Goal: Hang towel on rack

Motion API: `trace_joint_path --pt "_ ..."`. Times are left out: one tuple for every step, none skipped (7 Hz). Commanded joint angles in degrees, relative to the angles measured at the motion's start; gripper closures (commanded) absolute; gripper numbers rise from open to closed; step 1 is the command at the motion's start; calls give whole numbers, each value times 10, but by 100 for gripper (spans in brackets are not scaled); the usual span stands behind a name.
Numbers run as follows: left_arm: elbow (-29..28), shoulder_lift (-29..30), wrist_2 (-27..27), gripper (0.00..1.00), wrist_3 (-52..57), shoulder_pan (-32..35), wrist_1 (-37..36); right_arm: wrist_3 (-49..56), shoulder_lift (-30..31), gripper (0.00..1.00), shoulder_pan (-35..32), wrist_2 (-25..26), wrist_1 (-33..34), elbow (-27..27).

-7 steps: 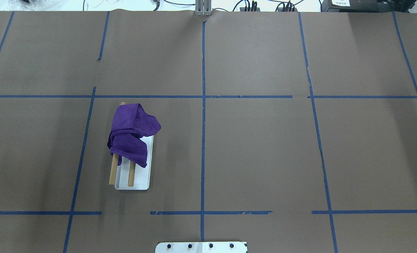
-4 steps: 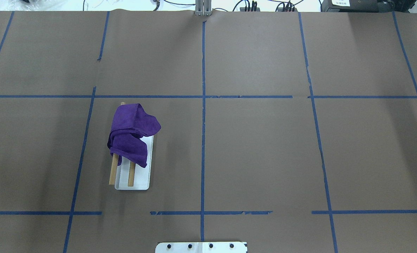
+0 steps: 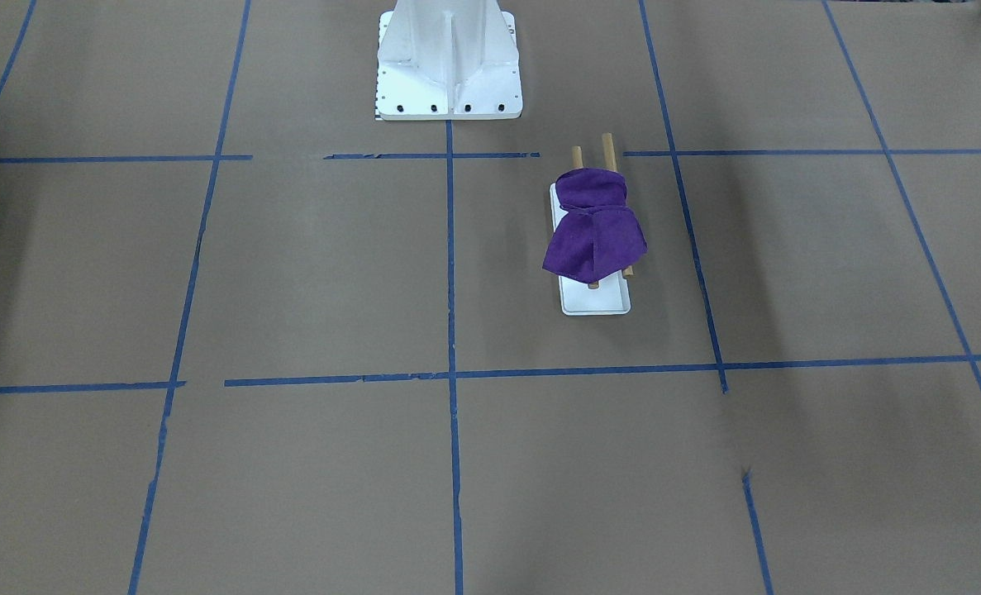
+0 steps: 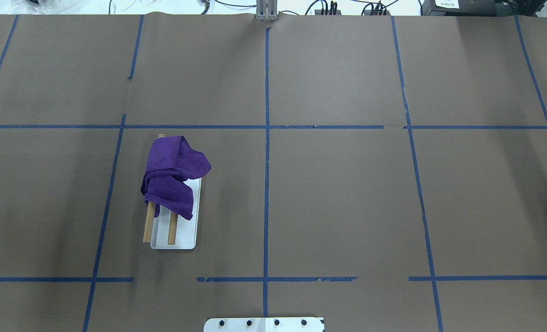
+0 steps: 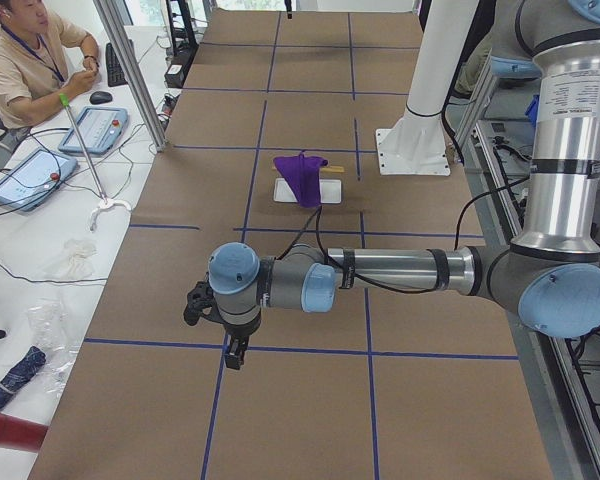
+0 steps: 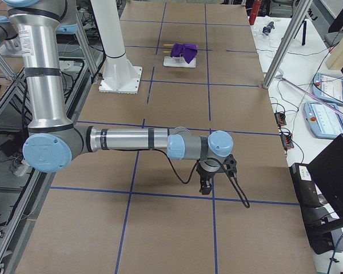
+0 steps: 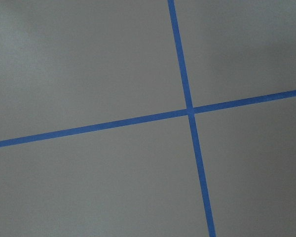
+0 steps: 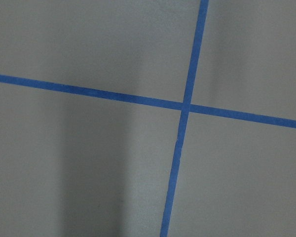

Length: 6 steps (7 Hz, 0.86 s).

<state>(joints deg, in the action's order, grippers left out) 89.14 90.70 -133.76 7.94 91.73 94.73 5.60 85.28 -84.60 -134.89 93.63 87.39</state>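
The soft, limp towel (image 4: 172,171) bunched over the rack (image 4: 172,232) probably suits a corner pinch; the jaws' state I cannot tell.

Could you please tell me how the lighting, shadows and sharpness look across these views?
Right wrist view: sharp, with a soft dark shadow band on the paper left of the crossing tape. Left wrist view: evenly lit, tape crisp. Overhead view: the towel is in focus; faint broad shadows lie on the paper at both sides. Front-facing view: the white base is very bright.

Brown taped table (image 4: 347,207) with rack (image 4: 185,239)
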Motion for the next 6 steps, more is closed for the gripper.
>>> trace_joint_path --pt "0 -1 0 0 0 -2 -2 -1 0 0 6 1 0 1" --pt "3 -20 -4 0 20 -3 3 -1 1 0 7 1 0 1" --pt "6 -23 -7 0 34 -3 1 -1 1 0 7 1 0 0" --pt "2 -23 -7 0 34 -4 -2 -1 1 0 7 1 0 1" --pt "8 -18 -7 0 34 -10 -10 -1 1 0 7 1 0 0" --pt "29 -14 -1 0 33 -14 -56 -1 1 0 7 1 0 1"
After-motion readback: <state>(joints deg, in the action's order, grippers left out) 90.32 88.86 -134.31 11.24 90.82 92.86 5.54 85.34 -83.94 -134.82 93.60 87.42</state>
